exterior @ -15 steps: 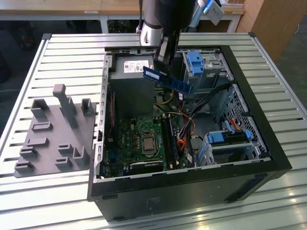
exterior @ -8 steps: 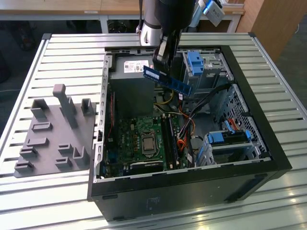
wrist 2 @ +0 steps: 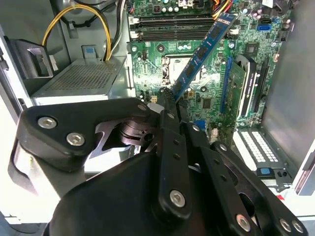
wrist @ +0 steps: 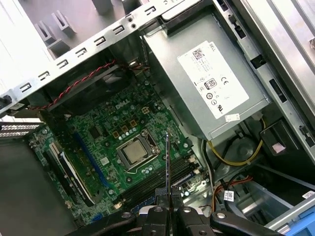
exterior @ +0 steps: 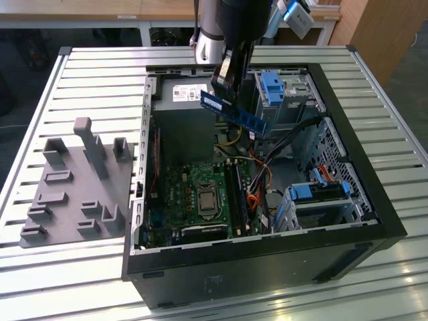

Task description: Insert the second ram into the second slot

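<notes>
second ram (exterior: 234,112): blue stick, up in the air over the open case, well apart from the board. Not seated in anything yet. It's held near its middle and slants down toward the exterior view's right.
hand (exterior: 225,88): fingers pinched narrow on the stick's flat faces, around the middle of its length. My guess is the mid-length grip keeps the contact edge free so nothing blocks it at the socket.
stick angle: in the second wrist view it runs diagonally across the board, so it doesn't look lined up with the sockets to me. In the first wrist view it's edge-on, just a thin dark line coming out of the fingertips.
ram slots (exterior: 235,194): long dark sockets side by side, just beside the CPU socket (exterior: 206,199). I can't tell from these shots whether one is already filled.
motherboard (exterior: 187,190): green, lying flat on the floor of the case, which is why the stick has to come in from above.
power supply (exterior: 179,99): grey box with a white label, at the far end of the case just past the hand. Bit of a tight neighbour, I reckon.
PC case (exterior: 364,194): black tower laid on its side with the panel off, so the insides face up at the arm.
grey fixture (exterior: 73,194): moulded holder with upright posts, sitting beside the case on the exterior view's left.
worktop (exterior: 93,73): slatted metal, carrying both the case and the fixture.
</notes>
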{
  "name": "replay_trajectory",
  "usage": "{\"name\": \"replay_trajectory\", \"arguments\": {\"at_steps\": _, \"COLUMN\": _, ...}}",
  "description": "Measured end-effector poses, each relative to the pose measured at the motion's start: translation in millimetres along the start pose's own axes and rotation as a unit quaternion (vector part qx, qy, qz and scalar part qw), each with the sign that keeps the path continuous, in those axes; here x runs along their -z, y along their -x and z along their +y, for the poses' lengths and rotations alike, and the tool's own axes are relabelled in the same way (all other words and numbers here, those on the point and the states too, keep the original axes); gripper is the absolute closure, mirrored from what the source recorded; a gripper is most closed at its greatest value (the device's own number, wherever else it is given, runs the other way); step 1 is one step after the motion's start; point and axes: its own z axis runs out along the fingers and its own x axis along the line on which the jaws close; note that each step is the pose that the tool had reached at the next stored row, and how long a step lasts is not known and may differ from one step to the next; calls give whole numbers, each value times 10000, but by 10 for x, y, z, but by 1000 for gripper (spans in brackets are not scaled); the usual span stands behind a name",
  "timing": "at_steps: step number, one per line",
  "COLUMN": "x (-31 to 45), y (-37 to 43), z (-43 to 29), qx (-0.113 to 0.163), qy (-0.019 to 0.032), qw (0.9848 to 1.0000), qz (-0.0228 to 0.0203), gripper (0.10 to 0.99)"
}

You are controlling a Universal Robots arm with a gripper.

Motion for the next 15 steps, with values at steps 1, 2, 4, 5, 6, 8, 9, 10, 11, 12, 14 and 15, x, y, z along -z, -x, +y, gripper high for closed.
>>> {"name": "replay_trajectory", "arguments": {"at_steps": 1, "x": 0, "y": 0, "z": 0, "qx": -27, "qy": 0, "qw": 10000, "qz": 0, "gripper": 949}}
{"name": "replay_trajectory", "arguments": {"at_steps": 2, "x": 0, "y": 0, "z": 0, "qx": -53, "qy": -1, "qw": 10000, "qz": -1, "gripper": 949}}
{"name": "replay_trajectory", "arguments": {"at_steps": 4, "x": 0, "y": 0, "z": 0, "qx": -107, "qy": -1, "qw": 9999, "qz": -2, "gripper": 949}}
{"name": "replay_trajectory", "arguments": {"at_steps": 5, "x": 0, "y": 0, "z": 0, "qx": -134, "qy": -1, "qw": 9999, "qz": -2, "gripper": 949}}
{"name": "replay_trajectory", "arguments": {"at_steps": 6, "x": 0, "y": 0, "z": 0, "qx": -160, "qy": -2, "qw": 9999, "qz": -3, "gripper": 949}}
{"name": "replay_trajectory", "arguments": {"at_steps": 8, "x": 0, "y": 0, "z": 0, "qx": -215, "qy": -2, "qw": 9998, "qz": -4, "gripper": 949}}
{"name": "replay_trajectory", "arguments": {"at_steps": 9, "x": 0, "y": 0, "z": 0, "qx": -241, "qy": -2, "qw": 9997, "qz": -5, "gripper": 949}}
{"name": "replay_trajectory", "arguments": {"at_steps": 10, "x": 0, "y": 0, "z": 0, "qx": -268, "qy": -2, "qw": 9996, "qz": -5, "gripper": 949}}
{"name": "replay_trajectory", "arguments": {"at_steps": 11, "x": 0, "y": 0, "z": 0, "qx": -295, "qy": -3, "qw": 9996, "qz": -6, "gripper": 949}}
{"name": "replay_trajectory", "arguments": {"at_steps": 12, "x": 0, "y": 0, "z": 0, "qx": -321, "qy": -3, "qw": 9995, "qz": -6, "gripper": 949}}
{"name": "replay_trajectory", "arguments": {"at_steps": 14, "x": 0, "y": 0, "z": 0, "qx": -376, "qy": -4, "qw": 9993, "qz": -6, "gripper": 949}}
{"name": "replay_trajectory", "arguments": {"at_steps": 15, "x": 0, "y": 0, "z": 0, "qx": -402, "qy": -4, "qw": 9992, "qz": -6, "gripper": 949}}
